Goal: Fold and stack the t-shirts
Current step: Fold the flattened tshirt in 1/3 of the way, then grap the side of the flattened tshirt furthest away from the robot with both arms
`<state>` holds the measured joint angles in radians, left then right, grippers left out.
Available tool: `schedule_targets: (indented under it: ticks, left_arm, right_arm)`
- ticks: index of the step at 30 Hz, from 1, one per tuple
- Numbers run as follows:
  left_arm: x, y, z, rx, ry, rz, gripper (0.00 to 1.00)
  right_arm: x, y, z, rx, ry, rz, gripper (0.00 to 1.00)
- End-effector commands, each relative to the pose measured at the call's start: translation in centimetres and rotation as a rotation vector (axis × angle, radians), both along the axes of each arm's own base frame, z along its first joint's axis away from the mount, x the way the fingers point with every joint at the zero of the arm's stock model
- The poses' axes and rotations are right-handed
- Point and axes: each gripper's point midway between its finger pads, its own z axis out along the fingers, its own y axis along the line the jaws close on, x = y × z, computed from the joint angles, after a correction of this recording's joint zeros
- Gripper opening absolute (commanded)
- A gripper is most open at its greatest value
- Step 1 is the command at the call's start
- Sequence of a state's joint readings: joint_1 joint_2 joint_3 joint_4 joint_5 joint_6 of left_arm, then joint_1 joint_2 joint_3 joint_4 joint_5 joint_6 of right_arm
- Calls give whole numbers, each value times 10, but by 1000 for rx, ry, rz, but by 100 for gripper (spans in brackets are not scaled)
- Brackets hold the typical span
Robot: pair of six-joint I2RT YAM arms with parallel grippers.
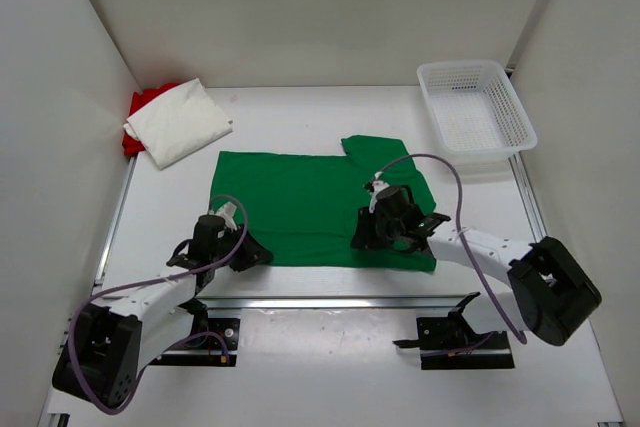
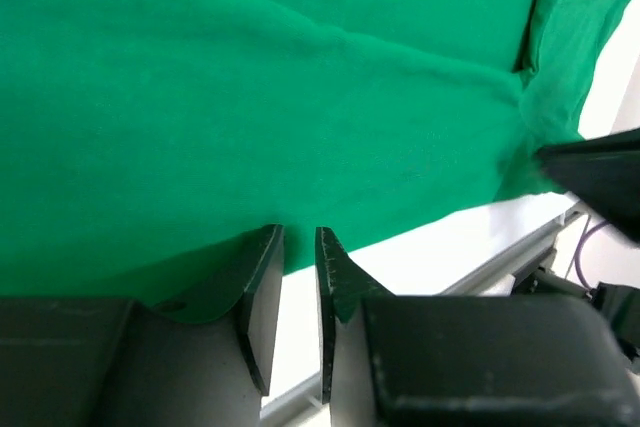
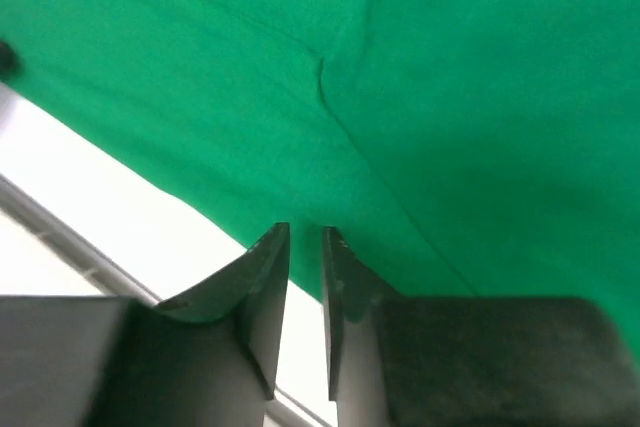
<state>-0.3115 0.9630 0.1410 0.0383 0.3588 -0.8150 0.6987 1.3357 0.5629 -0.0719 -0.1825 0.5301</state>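
The green t-shirt (image 1: 300, 202) lies spread flat mid-table, one sleeve sticking out at its far right. My left gripper (image 1: 250, 255) is at its near left hem. In the left wrist view (image 2: 298, 232) its jaws stand nearly together, at the hem of the green cloth (image 2: 300, 97). My right gripper (image 1: 362, 239) is at the near hem right of centre. In the right wrist view (image 3: 305, 229) its jaws are likewise narrowed on the green edge (image 3: 400, 97). The white t-shirt (image 1: 180, 122) lies folded at the far left on the red t-shirt (image 1: 140, 107), which is mostly hidden.
A white mesh basket (image 1: 470, 67) stands at the far right. White walls close the table on three sides. A metal rail (image 1: 340, 300) runs along the table's near edge, just in front of the shirt's hem.
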Motion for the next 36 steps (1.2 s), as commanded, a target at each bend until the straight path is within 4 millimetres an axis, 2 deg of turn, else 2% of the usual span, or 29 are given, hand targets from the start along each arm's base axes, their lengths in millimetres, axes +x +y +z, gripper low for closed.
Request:
schedule_targets:
  ticks: [1,2,3,4,5,6,8,9,10,11,12,13,14,15,16,17,18,20,21,23,24,26,30,33,34,35,36]
  left_arm:
    - [15,-11,32,-24,-32,-38,31]
    - [20,-16,39,-14,-54,-52,31]
    - [38,-18,57,0,-113,-38,32]
    - [45,-26,70,-11,-138,-55,33]
    - [51,-30,77,-18,-165,-60,33]
    - [60,-37,92,-37,-218,-62,34]
    - [61,-46,93,-66,-223,-86,33]
    - [62,-51,97,-77,-234,-89,33]
    - [60,-54,95,-85,-226,-99,34]
    - [58,-57,92,-85,-225,-107,33]
    - [55,-60,91,-94,-222,-119,33]
    - [53,-60,88,-93,-216,-126,34]
    - [50,-61,84,-88,-211,-133,34]
    - [48,-62,84,-88,-212,-141,33]
    - [48,-61,82,-81,-214,-137,34]
    - [46,-62,80,-75,-210,-150,34]
    - [42,-63,76,-66,-204,-159,33]
    - [41,-69,73,-61,-196,-181,33]
    - [38,-72,72,-69,-188,-191,34]
    - [38,-77,71,-85,-188,-201,34]
    - [34,-79,67,-88,-168,-215,33]
    - [32,-84,64,-98,-163,-228,33]
    - [34,-85,63,-98,-157,-229,32]
    - [37,-86,64,-96,-163,-228,32]
    - [35,-85,63,-100,-151,-230,33]
    - [37,-84,64,-101,-154,-224,33]
    - [38,-83,64,-99,-159,-219,33]
  right_arm:
    - [43,0,68,115,-131,-19,23]
    - [63,-14,77,117,-163,-58,24]
    - [82,-18,89,119,-201,-76,24]
    - [110,-34,97,105,-237,-126,19]
    - [139,-51,114,105,-287,-183,10]
    - [153,-58,103,76,-261,-206,6]
    - [203,-84,100,12,-300,-289,0]
    - [216,-97,96,-36,-323,-324,0]
    - [237,-99,98,-41,-335,-337,0]
    - [255,-108,108,-58,-366,-370,3]
    - [264,-114,90,-85,-334,-382,7]
    - [279,-114,84,-97,-322,-384,9]
    - [297,-119,96,-100,-358,-396,12]
    - [303,-124,76,-136,-319,-405,14]
    - [317,-121,75,-155,-333,-399,19]
    - [327,-127,64,-187,-312,-407,23]
    - [329,-132,59,-217,-296,-411,26]
    - [350,-138,53,-252,-295,-431,33]
    - [356,-141,43,-265,-267,-431,37]
    - [359,-145,31,-287,-220,-429,41]
    - [368,-151,37,-309,-244,-449,42]
    - [365,-151,19,-356,-196,-439,43]
    - [366,-154,9,-405,-177,-444,46]
    - [358,-148,-3,-342,-100,-411,43]
    - [355,-146,-7,-322,-79,-403,35]
    - [355,-141,0,-306,-95,-394,28]
    - [346,-135,2,-281,-82,-378,21]
